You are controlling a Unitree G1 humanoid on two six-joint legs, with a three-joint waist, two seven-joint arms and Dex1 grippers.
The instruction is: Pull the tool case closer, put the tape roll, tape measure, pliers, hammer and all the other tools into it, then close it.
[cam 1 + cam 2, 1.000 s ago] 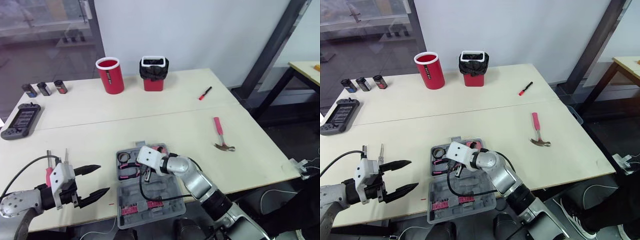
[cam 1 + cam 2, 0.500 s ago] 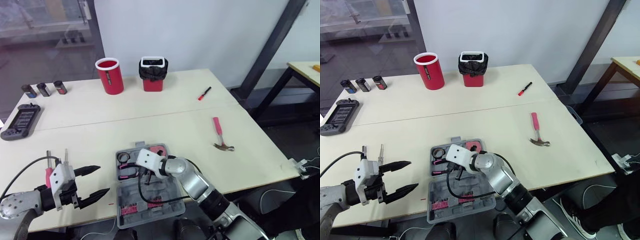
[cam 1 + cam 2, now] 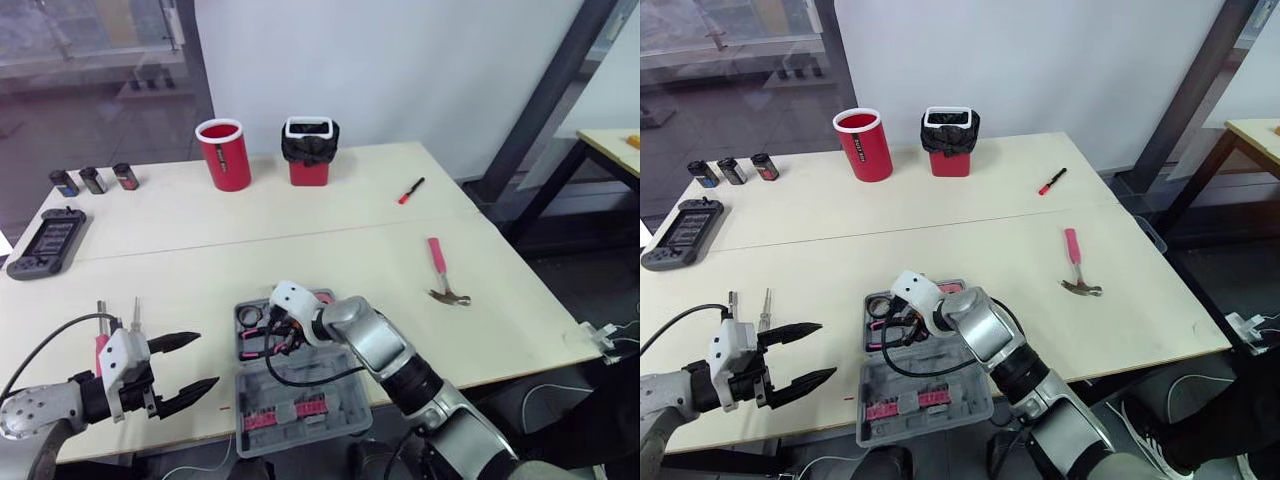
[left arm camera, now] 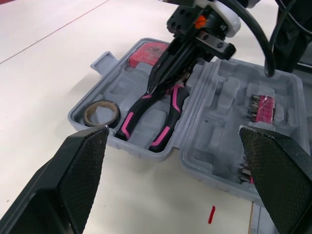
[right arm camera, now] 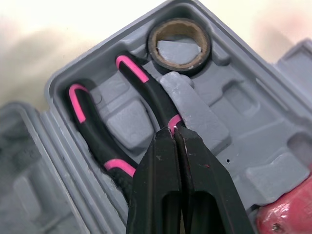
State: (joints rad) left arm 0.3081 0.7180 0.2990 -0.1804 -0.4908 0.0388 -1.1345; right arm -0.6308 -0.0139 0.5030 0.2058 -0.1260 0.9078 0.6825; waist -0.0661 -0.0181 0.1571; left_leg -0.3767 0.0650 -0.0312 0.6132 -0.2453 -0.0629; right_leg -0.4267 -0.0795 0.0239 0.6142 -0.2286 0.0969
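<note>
The grey tool case lies open near the table's front edge. In its far half are the tape roll, the pink-and-black pliers and a red tape measure. My right gripper is shut, its tips resting on one pliers handle beside the tape roll. To the left of the case, my left gripper hangs open just above the table with nothing in it. The pink-handled hammer lies on the table to the right. Screwdrivers lie behind my left wrist.
A red marker lies at the back right. A red cup and a black-lined red bin stand at the back. A handheld console and small batteries sit at the far left. The case's near half holds pink bit strips.
My right gripper has turned and come down a little inside the case, onto the pliers handles. The left arm has stayed put. The camera has shifted slightly.
</note>
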